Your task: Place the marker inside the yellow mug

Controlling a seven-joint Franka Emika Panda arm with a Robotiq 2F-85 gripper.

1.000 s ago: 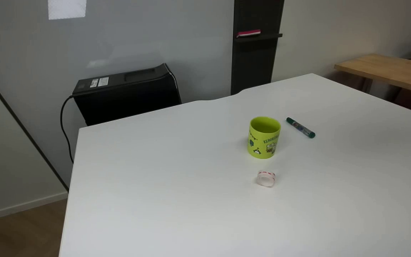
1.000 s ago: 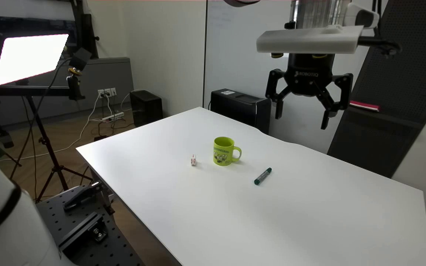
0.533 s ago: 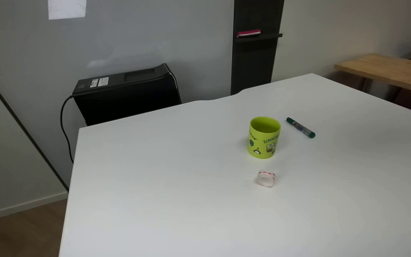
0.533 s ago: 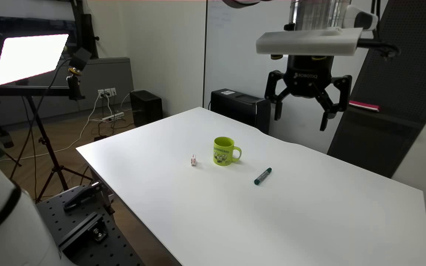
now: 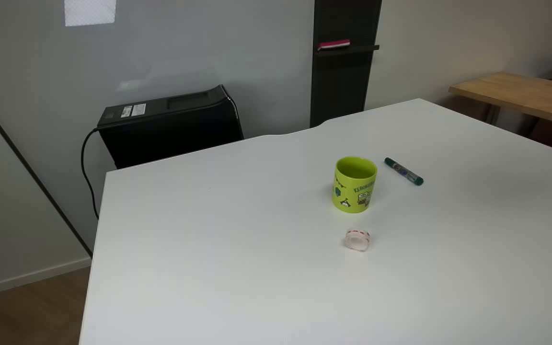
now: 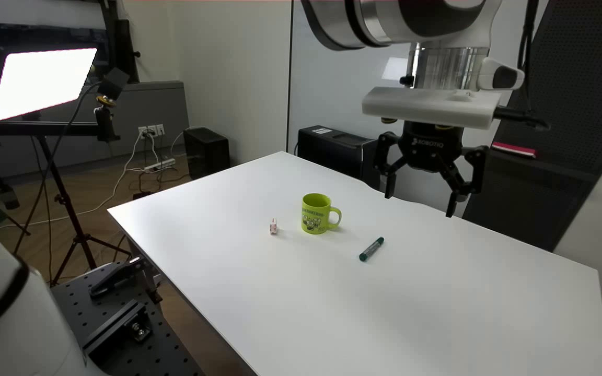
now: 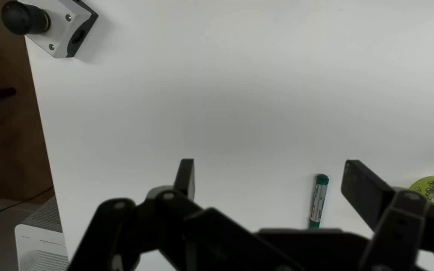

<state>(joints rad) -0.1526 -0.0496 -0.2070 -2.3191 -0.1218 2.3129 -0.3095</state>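
Hanging in the air above the white table [image 6: 463, 313], my gripper [image 6: 419, 202] points down with its two fingers [image 6: 389, 187] spread wide apart. I see the marker [image 6: 371, 249] lying flat on the table. It has green ends and a pale middle. It is near the yellow mug [image 6: 312, 215], and the two are apart. The mug stands upright, with little drawings on its side. In an exterior view, its handle [image 6: 339, 215] sticks out to the right. On the other side of the mug from the marker sits a small clear ring [image 6: 273, 226] with red bits on it, also apart from the mug.

In the wrist view, I see the marker [image 7: 318, 199] between my two fingers, well below them, closer to the finger on the right of that picture. Its lower green end shows right at the edge of my gripper's dark base. The mug peeks out at the right edge, and one finger covers some of it. In the top left corner, a gray box [image 7: 60, 34] with a round black knob [image 7: 19, 18] sits at the edge of the table.

Behind the table, I see a big black box [image 6: 332, 149] by the wall. A red and white thing [image 5: 334, 44] lies on a dark shelf [image 5: 364, 49]. In an exterior view, a bright light [image 6: 45, 83] glows on a black stand [image 6: 64, 199].
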